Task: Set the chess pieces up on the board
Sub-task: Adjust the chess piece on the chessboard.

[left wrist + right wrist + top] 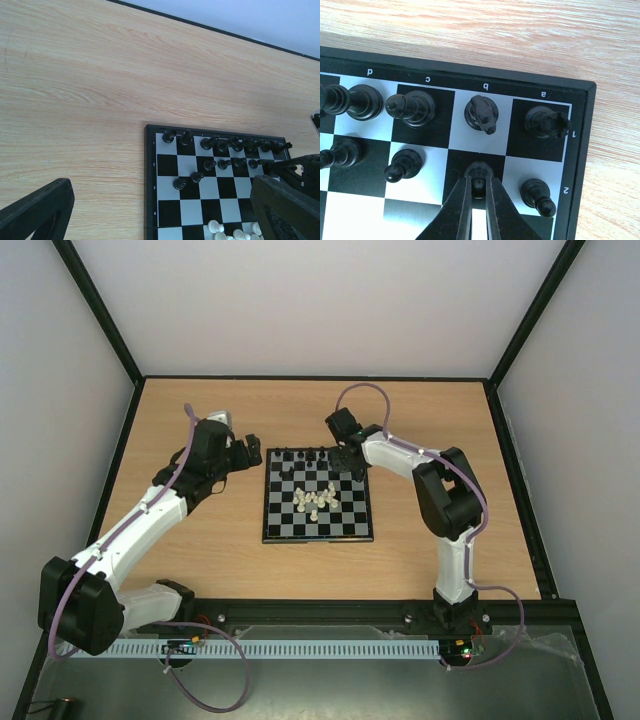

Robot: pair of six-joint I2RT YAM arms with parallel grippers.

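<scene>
black pawn [478,171] upright on square b2 of the chessboard [580,150], its long axis vertical, pinched by the fingertips of the right gripper [478,187]. left gripper [250,449] hangs spread wide beside the chessboard's far left corner.

Table [200,540] — pale wood-grain laminate, smooth and matt. Board [455,80]: smooth black frame with a soft sheen, satin squares. Black pieces [412,107] along its 12 o'clock edge look like glossy plastic, catching highlights; white pieces [215,226] smooth, cream plastic. Arm shells [160,515] — matt white and black plastic; cable [365,386] smooth lilac sheath.
</scene>
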